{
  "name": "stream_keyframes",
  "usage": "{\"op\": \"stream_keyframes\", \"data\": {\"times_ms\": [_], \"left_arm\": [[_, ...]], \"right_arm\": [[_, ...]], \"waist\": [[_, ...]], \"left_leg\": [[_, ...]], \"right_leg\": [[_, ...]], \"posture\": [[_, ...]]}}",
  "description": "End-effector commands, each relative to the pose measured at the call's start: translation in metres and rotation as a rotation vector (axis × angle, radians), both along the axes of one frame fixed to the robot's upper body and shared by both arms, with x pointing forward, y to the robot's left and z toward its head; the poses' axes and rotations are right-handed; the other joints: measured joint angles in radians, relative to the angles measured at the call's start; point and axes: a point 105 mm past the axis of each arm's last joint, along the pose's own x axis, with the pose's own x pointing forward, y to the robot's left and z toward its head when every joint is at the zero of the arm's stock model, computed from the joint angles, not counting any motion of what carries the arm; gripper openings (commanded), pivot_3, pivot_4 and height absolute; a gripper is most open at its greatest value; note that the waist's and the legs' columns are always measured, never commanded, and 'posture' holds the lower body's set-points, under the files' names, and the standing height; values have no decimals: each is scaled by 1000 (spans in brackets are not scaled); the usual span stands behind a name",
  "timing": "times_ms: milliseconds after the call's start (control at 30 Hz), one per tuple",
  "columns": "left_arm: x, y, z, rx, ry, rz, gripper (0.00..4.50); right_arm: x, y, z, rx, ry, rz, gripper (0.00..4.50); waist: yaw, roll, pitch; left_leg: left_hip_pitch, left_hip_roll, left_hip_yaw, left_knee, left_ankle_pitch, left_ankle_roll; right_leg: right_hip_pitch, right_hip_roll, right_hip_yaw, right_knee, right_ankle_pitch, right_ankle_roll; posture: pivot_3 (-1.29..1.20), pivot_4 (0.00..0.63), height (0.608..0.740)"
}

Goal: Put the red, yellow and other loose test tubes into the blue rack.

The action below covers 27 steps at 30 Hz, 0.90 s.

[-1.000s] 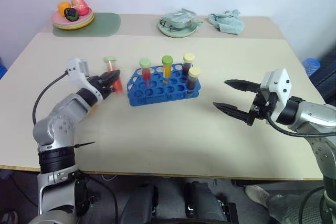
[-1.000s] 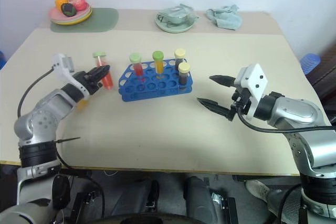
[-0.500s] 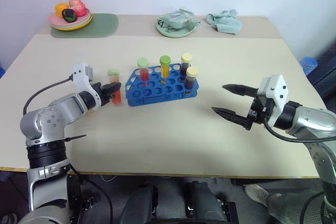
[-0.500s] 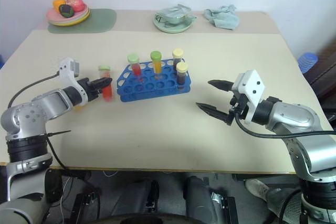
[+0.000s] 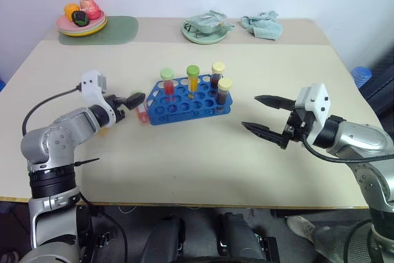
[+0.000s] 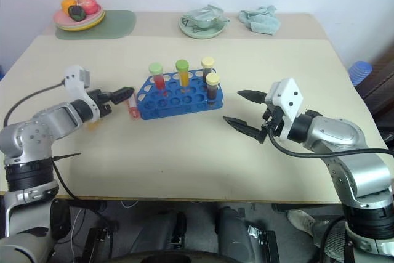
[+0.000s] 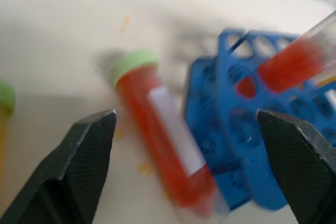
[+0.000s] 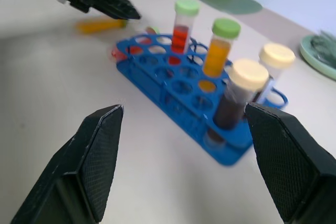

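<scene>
Left wrist view settles the relation that matters: a clear plastic tube of red liquid with a green cap (image 7: 157, 135) lies on the beige table (image 5: 184, 158) between the two spread black fingers of the left gripper (image 5: 134, 101), touched by neither. Its long axis runs from the cap, on the side away from the rack, to its rounded base, which rests against the left end of the bright blue plastic rack pierced with round holes (image 5: 191, 100). In the head views the tube shows as a short red shape just beyond the fingertips and touching the rack's left corner, so it lies straight ahead of this gripper and slightly to its right.

The left gripper is released, jaws wide, holding nothing. The right gripper (image 5: 265, 116) hangs over bare table well to the right of the rack, its fingers also parted and empty. The left arm is plainly the nearer one to the fallen tube.

Four tubes stand upright in the rack: red and orange ones with green caps, and two dark ones with yellow caps. A second loose tube, yellow-orange (image 8: 100, 24), lies on the table near the left forearm, farther left of the rack.

I judge that the next pick calls for closing across the red tube's width, then tipping it upright.
</scene>
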Motion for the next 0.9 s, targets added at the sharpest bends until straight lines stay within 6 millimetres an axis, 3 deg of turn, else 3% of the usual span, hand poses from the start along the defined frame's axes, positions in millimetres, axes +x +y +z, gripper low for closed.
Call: {"op": "stream_keyframes", "data": {"times_ms": [33,100,200,300,467,900], "left_arm": [[-9,31,35,102,-117,134,4477],[-13,44,38,131,-99,185,4477],[-23,71,31,291,72,265,4477],[-31,80,13,332,306,248,4477],[-21,91,5,320,464,304,4477],[24,72,-2,284,611,323,4477]], "right_arm": [[3,6,5,19,-33,36,3777],[6,10,5,23,-34,50,3777],[12,14,3,32,-35,78,3777],[17,17,1,34,-38,92,3777],[16,19,2,47,-49,94,3777],[5,7,-3,44,-47,15,3777]], "waist": [[-4,0,0],[-3,0,0],[-6,0,0],[-3,0,0],[4,-1,0],[-2,-2,-1]], "left_leg": [[0,0,0,0,0,0],[0,0,0,0,0,0],[0,0,0,0,0,0],[0,0,0,0,0,0],[0,-2,0,0,0,1],[-1,-2,0,0,0,0]], "right_leg": [[0,0,0,0,0,0],[0,0,0,0,0,0],[0,0,0,1,0,0],[0,0,0,1,0,0],[0,0,0,1,0,0],[-2,0,0,2,0,0]], "posture": [[0,150,740],[0,150,740],[0,150,740],[0,150,740],[0,150,740],[0,150,740]]}}
